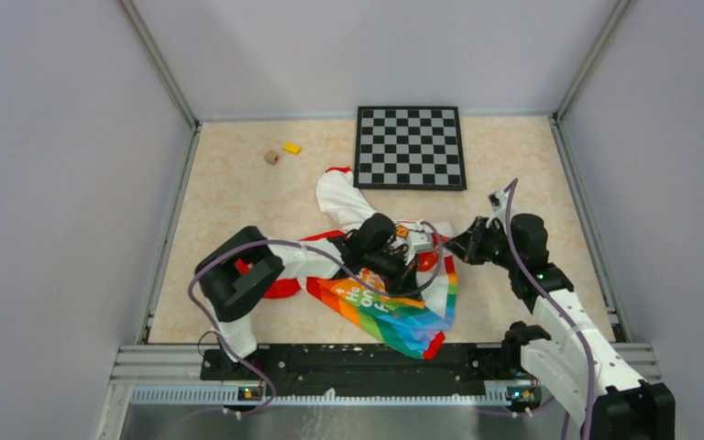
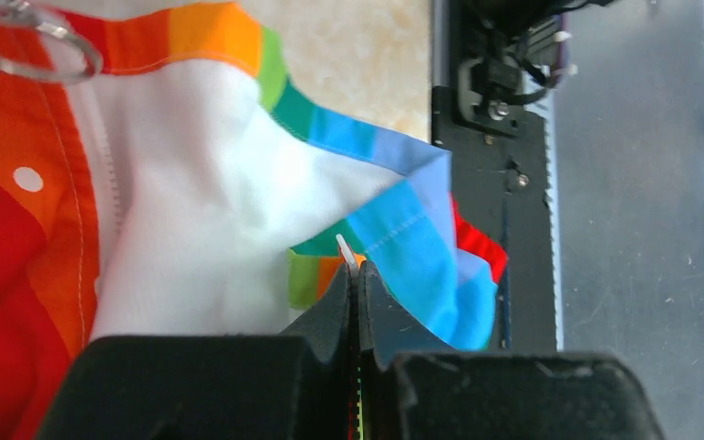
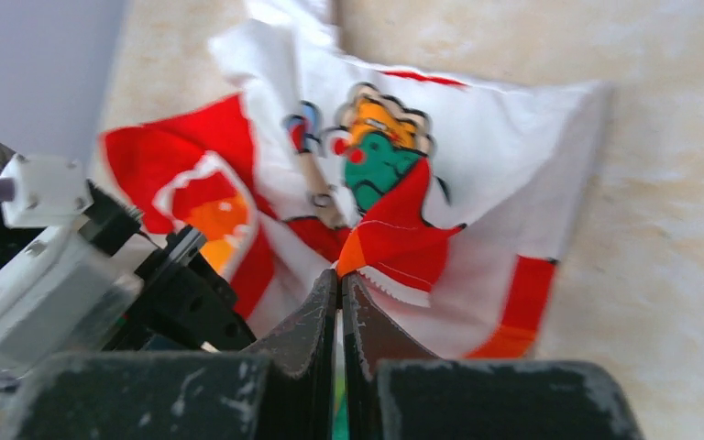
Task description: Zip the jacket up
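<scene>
Beige marbled tabletop (image 1: 238, 183) in a grey-walled cell, with a black-and-grey checkerboard (image 1: 410, 147) at the far edge. Left gripper (image 2: 356, 275) is clamped tight on a thin white tab (image 2: 344, 246) at the rainbow hem, and right gripper (image 3: 339, 280) is pinched on a red-orange fold by the toothed zip edge. Both hold the small white, red-cuffed, rainbow-hemmed fabric jacket (image 1: 394, 316), crumpled mid-table just ahead of the arm bases. It looks light, limp and quick to bunch, so hold the hem end taut and take the zip pull, not loose cloth.

The jacket (image 1: 394, 316) is soft matt cloth with stitched seams. The counter (image 1: 229, 192) looks smooth, marble-patterned. The right end effector (image 3: 339, 280) is scuffed matt black plastic.
</scene>
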Available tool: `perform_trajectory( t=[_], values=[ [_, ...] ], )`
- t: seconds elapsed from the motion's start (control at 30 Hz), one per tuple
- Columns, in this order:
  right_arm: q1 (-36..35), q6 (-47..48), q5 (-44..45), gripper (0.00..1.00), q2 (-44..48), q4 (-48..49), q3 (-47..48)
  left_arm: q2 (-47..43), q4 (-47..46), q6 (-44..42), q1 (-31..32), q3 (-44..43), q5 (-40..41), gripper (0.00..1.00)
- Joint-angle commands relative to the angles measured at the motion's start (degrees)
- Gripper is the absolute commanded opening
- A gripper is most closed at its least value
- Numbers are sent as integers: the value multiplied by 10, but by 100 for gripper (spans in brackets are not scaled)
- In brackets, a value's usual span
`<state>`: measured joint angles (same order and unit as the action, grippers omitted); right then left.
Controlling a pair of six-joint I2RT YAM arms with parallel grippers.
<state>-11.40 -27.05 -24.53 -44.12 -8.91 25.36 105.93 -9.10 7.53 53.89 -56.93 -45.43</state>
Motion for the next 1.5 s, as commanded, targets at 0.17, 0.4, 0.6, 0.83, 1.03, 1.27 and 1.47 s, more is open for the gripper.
perform_trajectory(
  t=[0.17, 0.4, 0.6, 0.83, 1.03, 1.27, 1.47],
  values=[
    [67, -140, -317, 0, -42, 379, -97, -66, -396, 38, -53, 135, -46, 0],
    [68, -263, -383, 0, -61, 617, -131, -33, -595, 43, -85, 185, -48, 0],
    [67, -277, -396, 0, -34, 677, -167, -43, -677, 47, -97, 207, -64, 0],
    [57, -210, -377, 0, 15, 572, -152, -28, -763, 106, -90, 190, -144, 0],
    [57, -170, -359, 0, 20, 511, -142, -21, -780, 122, -83, 190, -163, 0],
    [55, -177, -365, 0, 18, 528, -148, -24, -776, 117, -83, 179, -152, 0],
    [53, -179, -365, 0, 16, 529, -148, -33, -773, 101, -83, 188, -139, 0]
  ],
)
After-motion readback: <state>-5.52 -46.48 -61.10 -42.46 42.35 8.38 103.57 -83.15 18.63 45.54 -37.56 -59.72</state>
